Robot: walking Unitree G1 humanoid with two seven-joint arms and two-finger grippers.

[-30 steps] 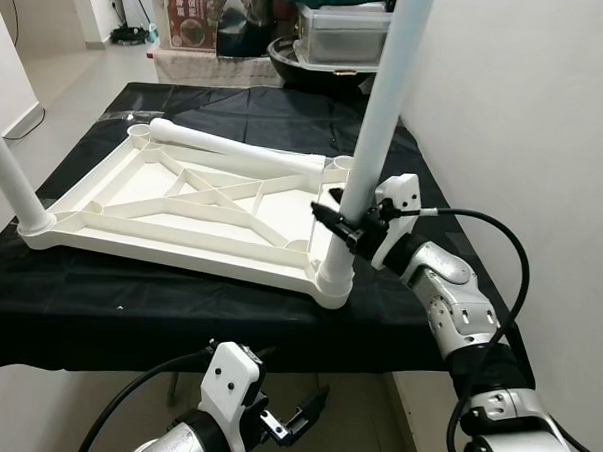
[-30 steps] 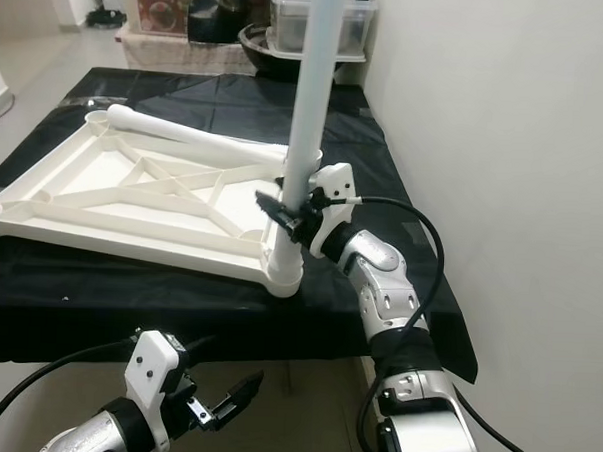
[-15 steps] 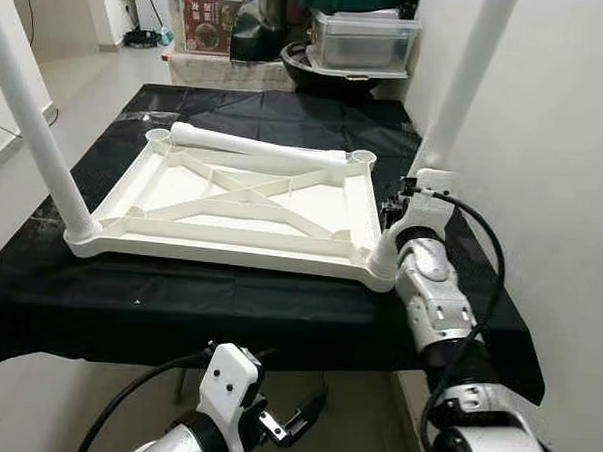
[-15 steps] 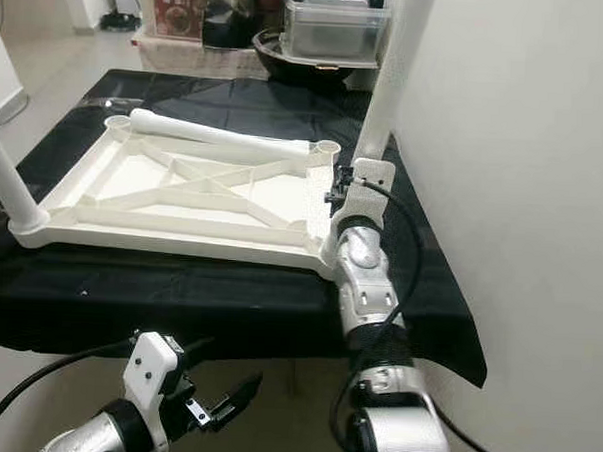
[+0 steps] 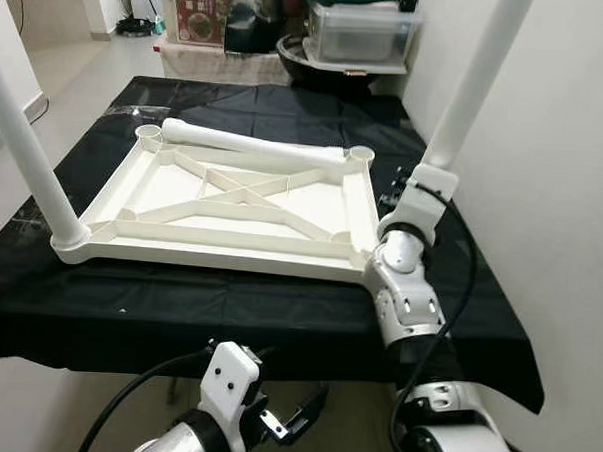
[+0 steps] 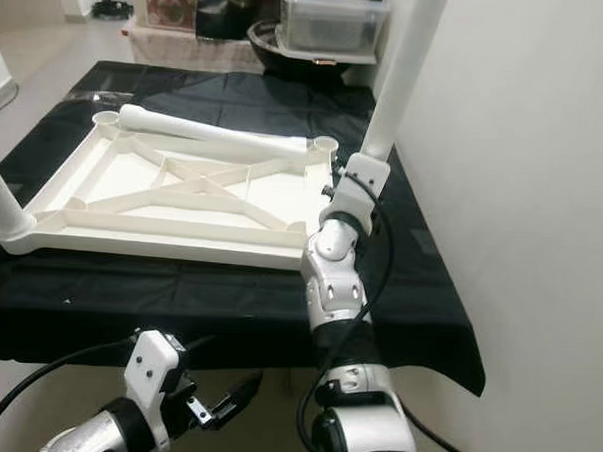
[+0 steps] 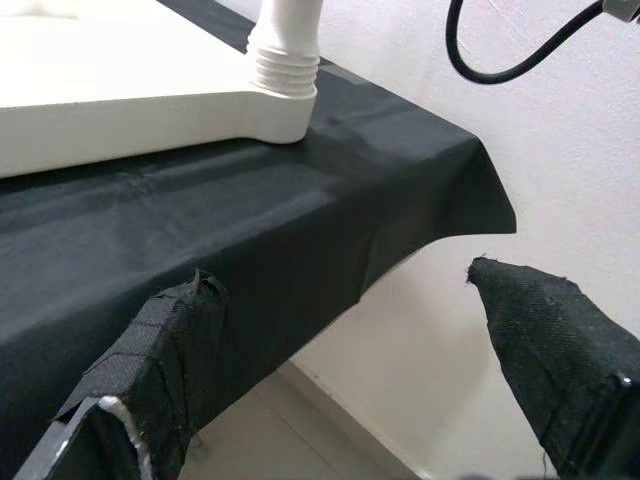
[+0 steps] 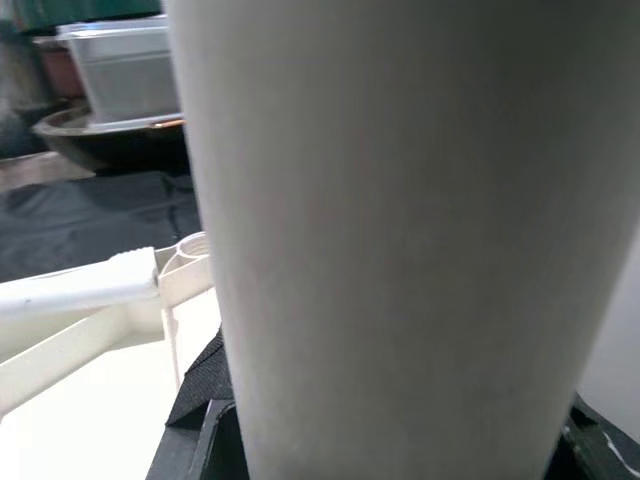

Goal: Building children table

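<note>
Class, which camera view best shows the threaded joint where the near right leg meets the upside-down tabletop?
The left wrist view: the threaded collar sits plainly seated in the tabletop corner. In both eye views the right arm hides that joint. The right wrist view shows the leg as a smooth shaft, close up.

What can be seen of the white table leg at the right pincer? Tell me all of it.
The white round plastic table leg is smooth and matte, like a tube. It stands tilted in the near right corner socket of the upturned white plastic tabletop, its upper end leaning right, toward the wall, and running out of view. A ribbed threaded collar shows at its foot, so it seems not fully screwed in. The right pincer sits against its lower part.
</note>
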